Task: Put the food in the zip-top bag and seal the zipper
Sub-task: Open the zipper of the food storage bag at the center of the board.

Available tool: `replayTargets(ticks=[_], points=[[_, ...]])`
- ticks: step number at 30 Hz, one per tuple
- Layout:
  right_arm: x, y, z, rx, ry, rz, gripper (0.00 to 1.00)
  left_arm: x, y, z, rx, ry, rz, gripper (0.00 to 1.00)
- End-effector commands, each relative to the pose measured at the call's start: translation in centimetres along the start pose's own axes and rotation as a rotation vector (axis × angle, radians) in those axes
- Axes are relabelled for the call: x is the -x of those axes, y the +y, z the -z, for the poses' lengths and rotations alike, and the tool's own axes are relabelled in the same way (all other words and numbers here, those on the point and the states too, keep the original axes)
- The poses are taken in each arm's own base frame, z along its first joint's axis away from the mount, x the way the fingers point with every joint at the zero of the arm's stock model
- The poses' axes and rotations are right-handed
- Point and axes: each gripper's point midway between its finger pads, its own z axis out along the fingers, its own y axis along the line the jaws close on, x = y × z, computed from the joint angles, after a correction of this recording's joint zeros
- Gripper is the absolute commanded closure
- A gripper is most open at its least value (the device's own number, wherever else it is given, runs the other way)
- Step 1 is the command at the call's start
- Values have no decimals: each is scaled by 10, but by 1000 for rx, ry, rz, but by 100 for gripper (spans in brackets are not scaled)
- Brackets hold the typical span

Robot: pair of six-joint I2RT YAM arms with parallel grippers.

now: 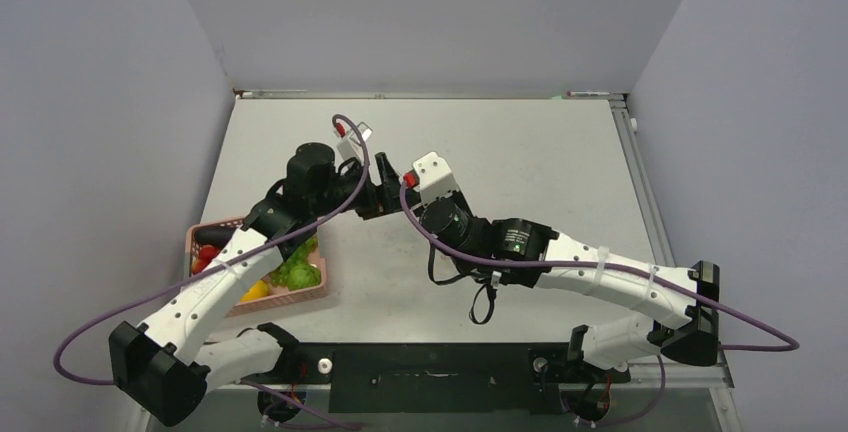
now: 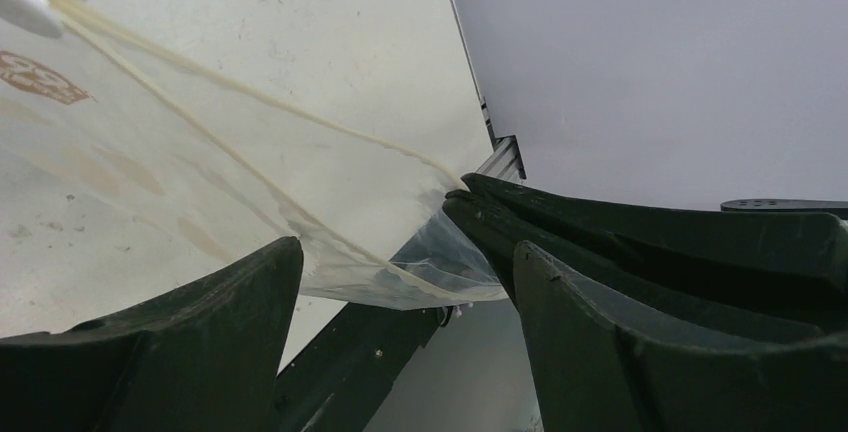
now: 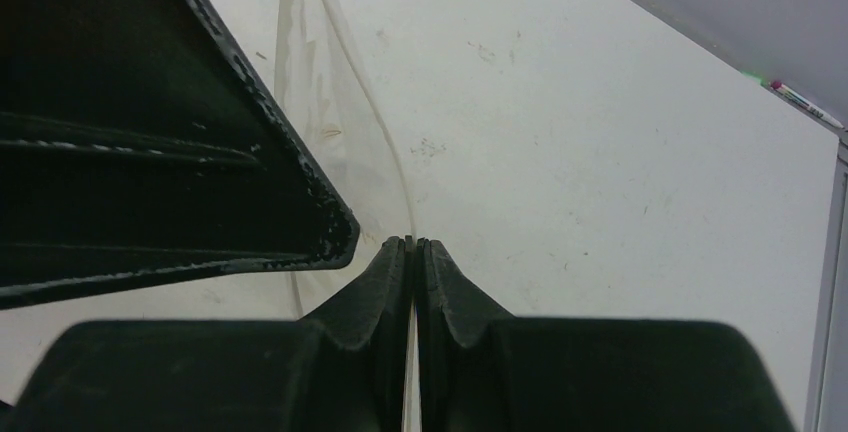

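Note:
The clear zip-top bag hangs stretched over the table, and its whitish zipper runs along the mouth edge. My right gripper is shut on the zipper edge at one corner. My left gripper is open, one finger on each side of that same corner, neither pressing it. In the top view both grippers meet at mid-table, left and right; the bag hardly shows there. The food, green leafy, yellow and red pieces, lies in the pink basket.
The pink basket sits at the table's left edge under the left arm's forearm. Purple cables loop off both arms. Grey walls close in the table on three sides, and a metal rail runs along the right edge.

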Motion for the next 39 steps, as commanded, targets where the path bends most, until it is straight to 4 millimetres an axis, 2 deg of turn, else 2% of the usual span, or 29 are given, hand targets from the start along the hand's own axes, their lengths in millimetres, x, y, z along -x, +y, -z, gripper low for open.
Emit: replayTargets(ticks=[1,15,24,33,36,39], points=[[8,-1,1,-37,-42,-40,95,-1,3,-4,36,-2,-14,28],[10,5,10,-42,-64,-25,95,-12,29,-8,172,60,1,48],[4,6,15,-78,-69,-29,95,-13,33,-7,198,72,-8,61],[3,-5,16,-158,-71,-74,95,-20,37,0,222,101,-35,83],[2,-9,16,-185,-67,-82,95,-20,37,4,228,106,-51,87],[0,-12,15,-213,-63,-90,95,-21,37,7,234,115,-71,100]])
